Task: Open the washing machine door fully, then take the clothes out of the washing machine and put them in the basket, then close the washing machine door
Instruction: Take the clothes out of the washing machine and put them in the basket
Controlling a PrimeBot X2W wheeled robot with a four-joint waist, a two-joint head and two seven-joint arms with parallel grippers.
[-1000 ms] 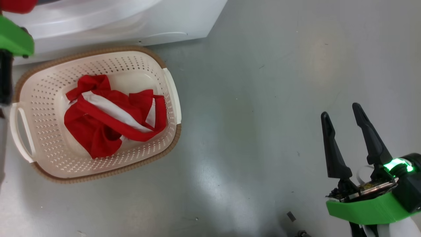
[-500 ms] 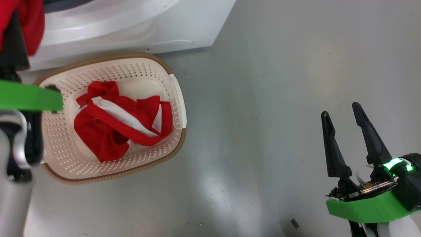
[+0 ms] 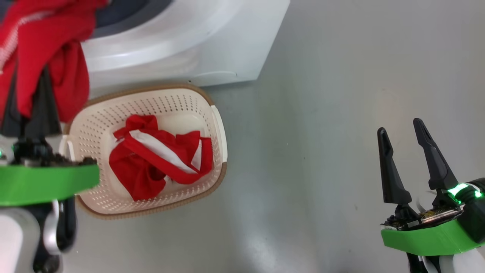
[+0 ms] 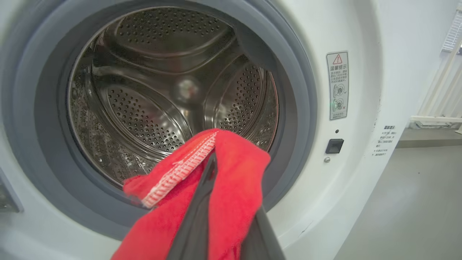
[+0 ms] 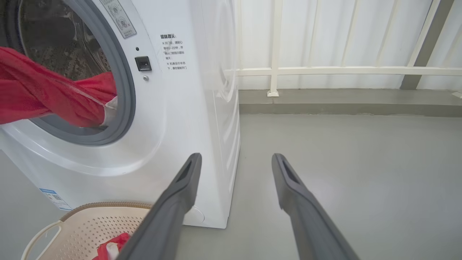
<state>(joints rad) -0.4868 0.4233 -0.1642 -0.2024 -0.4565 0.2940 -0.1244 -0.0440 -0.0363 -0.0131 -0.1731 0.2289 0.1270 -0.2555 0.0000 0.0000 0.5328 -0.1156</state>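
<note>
My left gripper [image 4: 213, 159] is shut on a red garment [image 4: 234, 187] with a white-stitched edge, just in front of the washing machine's [image 4: 357, 119] open mouth. The steel drum [image 4: 144, 90] behind it looks bare. In the head view this garment [image 3: 49, 41] drapes over my left fingers [image 3: 45, 113], above the basket's far left end. The cream basket [image 3: 151, 90] stands on the floor against the machine [image 3: 212, 41] and holds another red-and-white garment [image 3: 151, 167]. My right gripper [image 3: 398, 126] is open with nothing in it, far to the basket's right. The washing machine door is out of view.
Grey floor [image 3: 310, 113] stretches between the basket and my right gripper. In the right wrist view a white railing [image 5: 343, 70] and a low ledge [image 5: 343, 104] run behind the machine [image 5: 180, 108]. A blue label [image 5: 54, 196] sits at the machine's lower corner, above the basket [image 5: 86, 224].
The head camera has shifted. My left arm has drawn back from the drum towards me, bringing the red garment into view over the basket's left end. The right gripper has risen a little, still open.
</note>
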